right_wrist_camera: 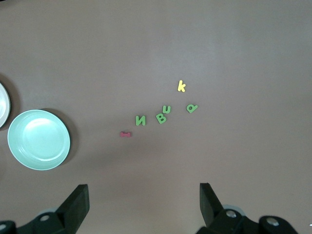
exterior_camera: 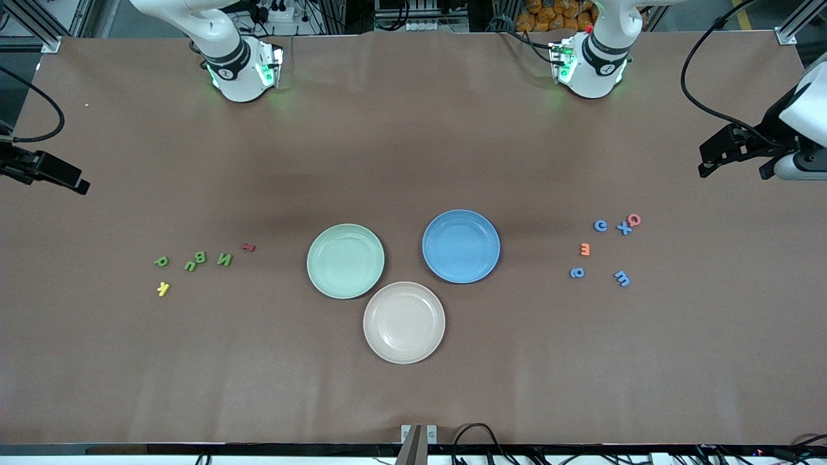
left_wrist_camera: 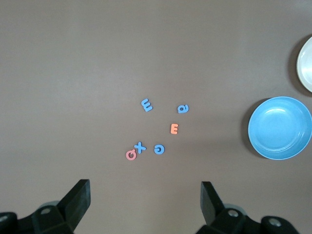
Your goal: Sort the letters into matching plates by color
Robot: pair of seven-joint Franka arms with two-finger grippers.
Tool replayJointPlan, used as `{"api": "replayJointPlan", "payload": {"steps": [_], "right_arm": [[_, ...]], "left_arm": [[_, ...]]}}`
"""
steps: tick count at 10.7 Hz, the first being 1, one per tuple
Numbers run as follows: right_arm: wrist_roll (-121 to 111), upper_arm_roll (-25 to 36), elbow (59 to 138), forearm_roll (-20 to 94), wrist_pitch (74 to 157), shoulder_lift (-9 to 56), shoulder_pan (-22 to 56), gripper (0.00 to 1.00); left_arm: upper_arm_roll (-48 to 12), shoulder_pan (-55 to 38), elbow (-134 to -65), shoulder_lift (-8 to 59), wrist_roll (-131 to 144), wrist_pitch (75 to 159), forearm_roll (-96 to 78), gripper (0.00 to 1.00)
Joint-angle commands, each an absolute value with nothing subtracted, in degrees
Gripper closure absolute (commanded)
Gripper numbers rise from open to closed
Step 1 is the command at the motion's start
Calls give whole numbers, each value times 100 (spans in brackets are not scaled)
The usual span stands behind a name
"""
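Hovering wide open, left end effector (left_wrist_camera: 144,202), right end effector (right_wrist_camera: 144,202) (both empty)

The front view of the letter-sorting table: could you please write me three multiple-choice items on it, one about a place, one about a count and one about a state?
1. Which plate lies nearest the front camera?
A. the mint green plate
B. the blue plate
C. the beige plate

2. How many blue letters are on the table?
A. two
B. four
C. six

3. What do the plates hold?
A. nothing yet
B. one letter each
C. all the green letters

Answers:
1 C, it sits lowest in the front view.
2 B, four lie toward the left arm's end, with an orange and a pink one.
3 A, every letter lies on the bare table; the left gripper and right gripper wait open above them.
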State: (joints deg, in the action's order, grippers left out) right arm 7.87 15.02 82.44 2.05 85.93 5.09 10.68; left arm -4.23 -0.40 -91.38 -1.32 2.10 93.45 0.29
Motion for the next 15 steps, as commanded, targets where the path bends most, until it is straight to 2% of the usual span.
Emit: {"api": "replayJointPlan", "payload": {"steps": [1, 9, 10, 12, 15], "right_arm": [[809, 1485, 8174, 149, 8569, 606, 958, 0], [809, 1424, 8183, 184, 8596, 606, 836, 0], [800, 1267, 8183, 193, 8596, 606, 678, 0], [800, 566, 8174, 185, 8596, 606, -23, 0], [800, 466, 8174, 141, 8596, 589, -79, 0]], "left_arm": [[-421, 157, -9088, 227, 106, 9299, -44, 0], [-431, 167, -9088, 755, 97, 9431, -35, 0], [-431, 150, -9079, 808, 97, 9439, -53, 0], [-439, 106, -9079, 931, 62, 9693, -79, 0], [-509, -78, -9088, 1291, 9, 10141, -79, 0]]}}
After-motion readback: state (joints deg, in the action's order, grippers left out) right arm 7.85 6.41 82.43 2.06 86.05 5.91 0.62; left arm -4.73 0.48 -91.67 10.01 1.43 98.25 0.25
